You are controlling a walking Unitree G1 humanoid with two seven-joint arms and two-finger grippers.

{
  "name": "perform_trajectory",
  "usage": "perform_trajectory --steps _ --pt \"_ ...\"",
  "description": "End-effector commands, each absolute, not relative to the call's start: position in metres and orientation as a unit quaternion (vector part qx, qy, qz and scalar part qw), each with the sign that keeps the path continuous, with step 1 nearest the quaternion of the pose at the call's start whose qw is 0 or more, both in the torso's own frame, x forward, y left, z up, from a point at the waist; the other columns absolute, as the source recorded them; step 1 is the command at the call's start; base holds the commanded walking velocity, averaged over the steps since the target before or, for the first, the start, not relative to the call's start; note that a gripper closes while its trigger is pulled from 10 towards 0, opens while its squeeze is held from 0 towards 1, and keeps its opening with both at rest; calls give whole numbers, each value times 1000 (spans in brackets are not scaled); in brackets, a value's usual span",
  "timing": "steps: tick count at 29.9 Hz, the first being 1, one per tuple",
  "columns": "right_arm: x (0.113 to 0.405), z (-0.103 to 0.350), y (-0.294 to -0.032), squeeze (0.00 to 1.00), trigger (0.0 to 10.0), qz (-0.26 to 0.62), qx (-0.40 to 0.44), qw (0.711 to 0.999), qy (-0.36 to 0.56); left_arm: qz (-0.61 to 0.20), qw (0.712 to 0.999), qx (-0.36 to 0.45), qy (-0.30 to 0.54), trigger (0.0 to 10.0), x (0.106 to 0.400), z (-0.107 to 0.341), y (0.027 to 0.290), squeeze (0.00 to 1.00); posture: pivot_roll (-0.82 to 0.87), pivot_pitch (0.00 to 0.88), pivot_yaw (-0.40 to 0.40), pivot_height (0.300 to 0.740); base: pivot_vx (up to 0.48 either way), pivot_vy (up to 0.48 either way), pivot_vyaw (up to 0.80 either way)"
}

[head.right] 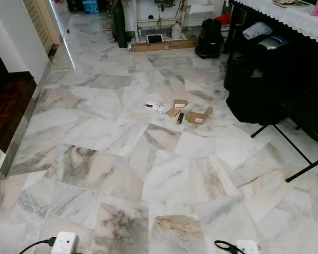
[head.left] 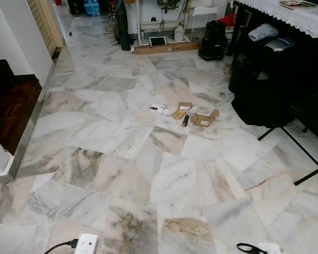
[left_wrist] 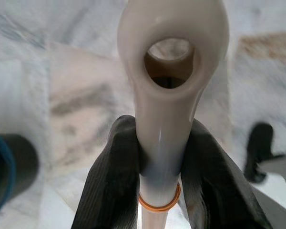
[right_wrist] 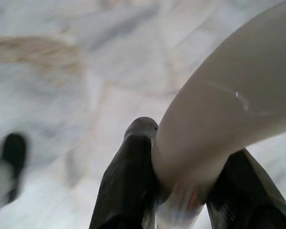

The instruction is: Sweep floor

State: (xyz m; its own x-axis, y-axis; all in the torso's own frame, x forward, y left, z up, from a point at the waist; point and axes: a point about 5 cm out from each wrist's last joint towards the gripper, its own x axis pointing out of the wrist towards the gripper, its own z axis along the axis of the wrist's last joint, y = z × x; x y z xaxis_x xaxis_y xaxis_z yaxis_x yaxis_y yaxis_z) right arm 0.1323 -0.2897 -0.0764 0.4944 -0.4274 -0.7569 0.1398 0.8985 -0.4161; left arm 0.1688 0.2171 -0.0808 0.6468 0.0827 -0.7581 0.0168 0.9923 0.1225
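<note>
Two grippers each clamped a cream handle: the left gripper (left_wrist: 164, 176) pinched a handle (left_wrist: 168, 95) whose holed end pointed away along its fingers (left_wrist: 112, 181); the right gripper (right_wrist: 181, 186) squeezed a thicker blurred handle (right_wrist: 229, 109). Several cardboard scraps (head.left: 193, 114) lay mid-floor on marble tiles (head.left: 122, 180), count unclear.

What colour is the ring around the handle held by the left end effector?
Orange, on the cream handle, seen best in the left wrist view: ring.
</note>
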Motion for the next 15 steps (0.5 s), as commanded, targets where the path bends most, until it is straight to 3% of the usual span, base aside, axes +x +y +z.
perform_trajectory --steps 1,7,15 --pt "144 -64 -303 0 10000 -190 -190 858 438 33 928 72 365 10000 191 -64 228 0 -140 0 -20 740 0 0 0" --pt "198 -12 -330 0 10000 -264 -218 897 281 38 966 96 235 10000 239 -19 244 0 -136 0 -12 740 0 0 0" --pt "260 59 -312 0 10000 -277 -189 940 56 28 991 113 65 10000 289 50 242 0 -131 0 -8 740 0 0 0"
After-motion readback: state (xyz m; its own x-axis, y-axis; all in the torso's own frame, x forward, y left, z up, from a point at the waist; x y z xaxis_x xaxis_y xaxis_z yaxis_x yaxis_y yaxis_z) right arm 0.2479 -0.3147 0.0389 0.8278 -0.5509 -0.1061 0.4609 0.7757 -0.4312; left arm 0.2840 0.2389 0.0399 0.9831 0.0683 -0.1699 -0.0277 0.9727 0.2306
